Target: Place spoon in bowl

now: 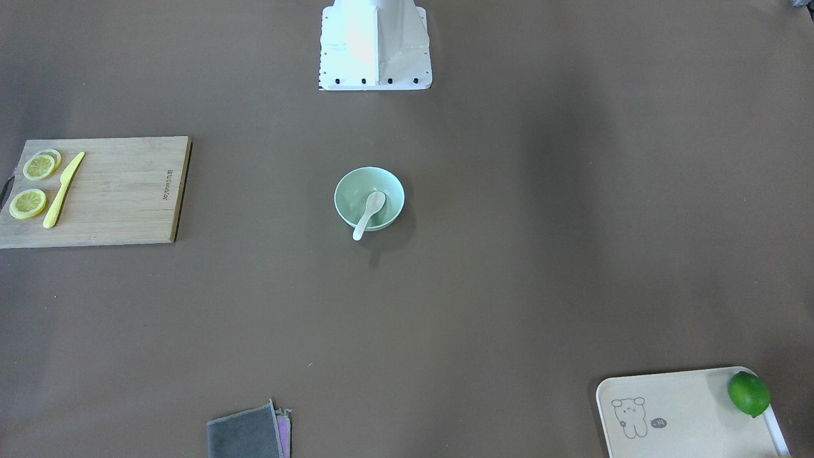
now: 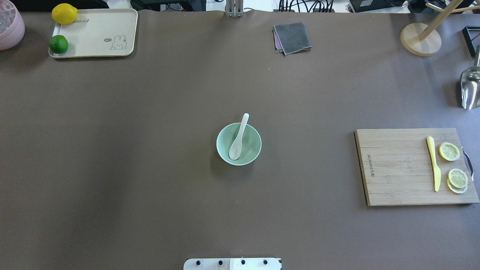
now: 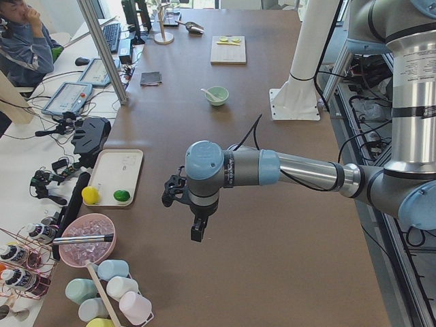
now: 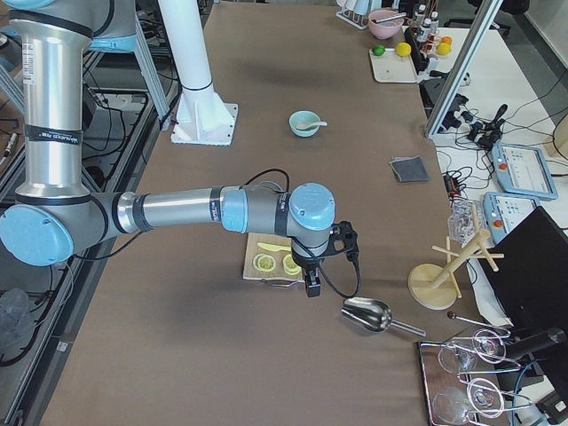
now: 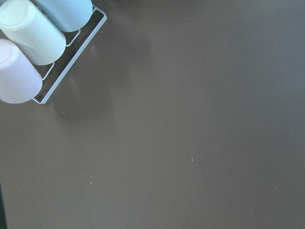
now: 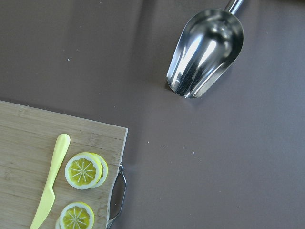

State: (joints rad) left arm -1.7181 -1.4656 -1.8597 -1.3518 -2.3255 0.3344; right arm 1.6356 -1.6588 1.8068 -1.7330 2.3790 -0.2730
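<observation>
The pale mint-green bowl (image 1: 348,194) stands at the table's middle and also shows in the overhead view (image 2: 253,144). The white spoon (image 1: 369,215) lies in it, scoop down inside, with the handle leaning over the rim on the side away from the robot (image 2: 239,136). My left gripper (image 3: 197,230) hangs above the table's left end, far from the bowl (image 3: 217,95). My right gripper (image 4: 311,284) hangs above the right end, over the cutting board's far edge. Both show only in the side views, so I cannot tell whether they are open or shut.
A wooden cutting board (image 2: 397,165) with a yellow knife (image 2: 433,163) and lemon slices lies at the right. A tray (image 2: 97,33) with a lemon and a lime is far left. A grey cloth (image 2: 292,37), a metal scoop (image 6: 205,52) and a cup rack (image 5: 33,43) stand around.
</observation>
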